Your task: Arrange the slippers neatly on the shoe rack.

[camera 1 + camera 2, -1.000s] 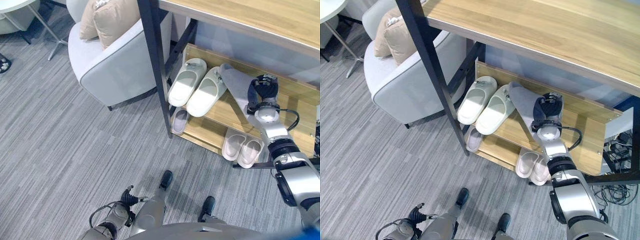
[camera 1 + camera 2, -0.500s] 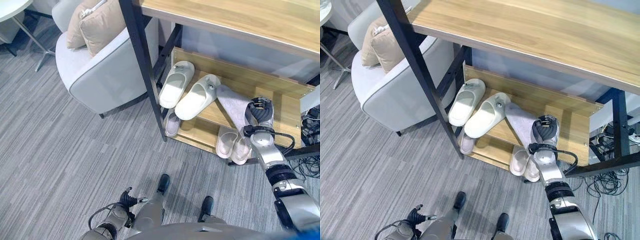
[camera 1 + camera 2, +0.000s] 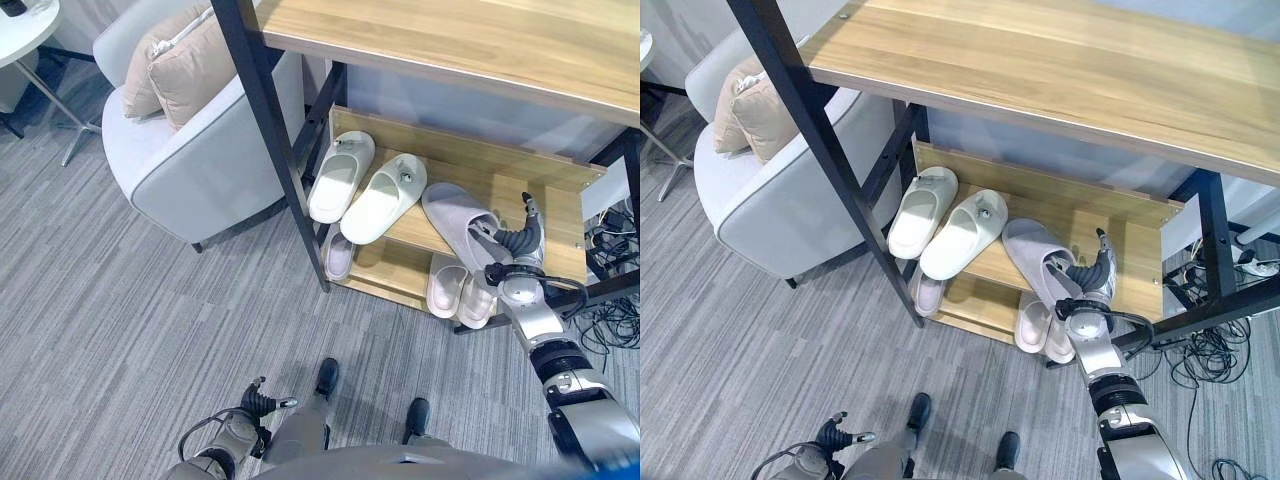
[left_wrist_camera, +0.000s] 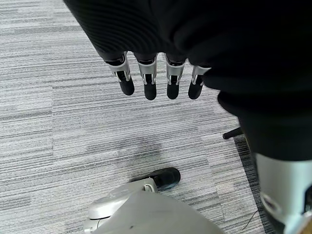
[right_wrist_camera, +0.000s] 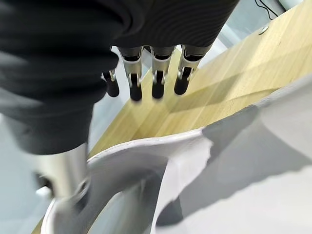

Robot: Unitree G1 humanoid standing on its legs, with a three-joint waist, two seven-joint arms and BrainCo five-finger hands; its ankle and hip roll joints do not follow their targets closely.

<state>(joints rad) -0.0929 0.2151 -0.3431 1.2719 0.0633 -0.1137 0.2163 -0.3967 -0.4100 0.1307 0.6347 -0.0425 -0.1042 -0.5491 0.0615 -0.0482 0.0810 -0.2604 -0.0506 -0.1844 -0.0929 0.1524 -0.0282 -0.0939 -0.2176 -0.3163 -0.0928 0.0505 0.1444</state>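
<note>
So the grey fabric slipper [image 3: 458,225] lies on the wooden shoe rack's upper shelf [image 3: 520,195], long axis slanting toward the front edge. Right hand [image 3: 512,243] sits at its heel, fingers straight, thumb inside the opening. Left hand [image 4: 156,78] hangs open, far off.

- wooden shoe rack [image 3: 560,205], upper shelf: two cream slippers [image 3: 362,186] on the left, a grey slipper [image 3: 456,224] to their right
- lower shelf: small pale slipper [image 3: 339,257] left, pinkish pair [image 3: 458,291] right

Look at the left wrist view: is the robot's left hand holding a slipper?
No. The left hand hangs with straight fingers over the grey carpet, holding nothing.
</note>
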